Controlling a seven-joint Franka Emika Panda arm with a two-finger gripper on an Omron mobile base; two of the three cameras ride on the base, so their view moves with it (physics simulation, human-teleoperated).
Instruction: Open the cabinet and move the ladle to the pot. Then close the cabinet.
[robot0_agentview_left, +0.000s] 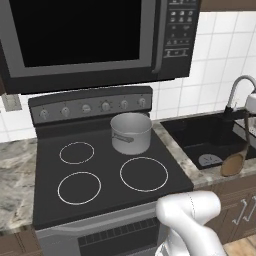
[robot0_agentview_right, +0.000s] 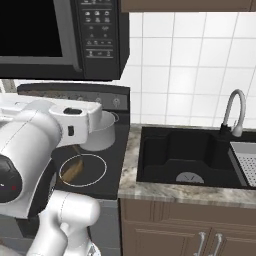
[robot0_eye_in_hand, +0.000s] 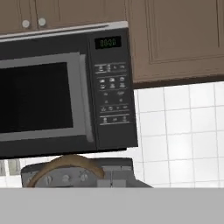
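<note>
Gripper: you have it clenched on the ladle (robot0_agentview_left: 234, 162), bowl hanging low for carrying.
Pot (robot0_agentview_left: 131, 132): open-topped on the stove (robot0_agentview_left: 50, 200), ready to receive it.

pot (robot0_agentview_left: 131, 133): grey brushed metal, matt
ladle (robot0_agentview_left: 233, 163): brown, wood-like, smooth
stove (robot0_agentview_left: 105, 192): black glass top, glossy
table (robot0_agentview_right: 165, 192): veined stone, polished
cabinet (robot0_eye_in_hand: 183, 37): brown wood, matt
faucet (robot0_agentview_right: 234, 112): shiny metal

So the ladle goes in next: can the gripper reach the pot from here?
Probably yes. The pot stands lidless on the stove, and nothing stands between it and the gripper, shut on the ladle off to its right.
</note>
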